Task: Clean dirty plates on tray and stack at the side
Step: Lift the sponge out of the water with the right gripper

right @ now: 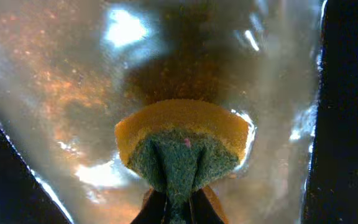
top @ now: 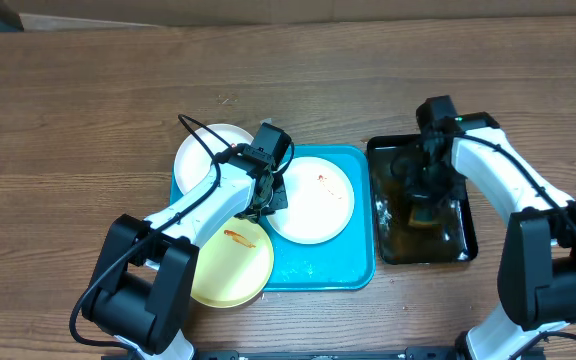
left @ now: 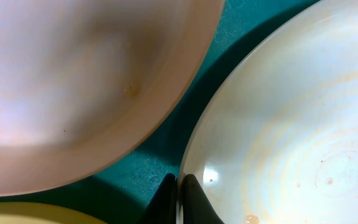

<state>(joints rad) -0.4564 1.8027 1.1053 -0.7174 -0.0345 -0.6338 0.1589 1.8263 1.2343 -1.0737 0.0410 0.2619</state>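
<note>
Over black tray [top: 393, 245], sponge [right: 182, 127] in right gripper's [right: 178, 200] pinch; plate [left: 291, 124] seemingly in left gripper's [left: 178, 194].

Sponge [right: 182, 134] in wet black tray [top: 396, 240]

Robotics lab bench, by the look of it. Wood-grain table [top: 88, 90] carried two white-and-black arms, left [top: 198, 205] and right [top: 508, 170], mounted at its near edge, a loose cable [top: 196, 130] looping off one. Washing-up was staged on the tabletop: plates [top: 313, 205] on a blue tray [top: 318, 265], sponge [right: 182, 134] in a black tray [top: 423, 258] of murky water.
</note>
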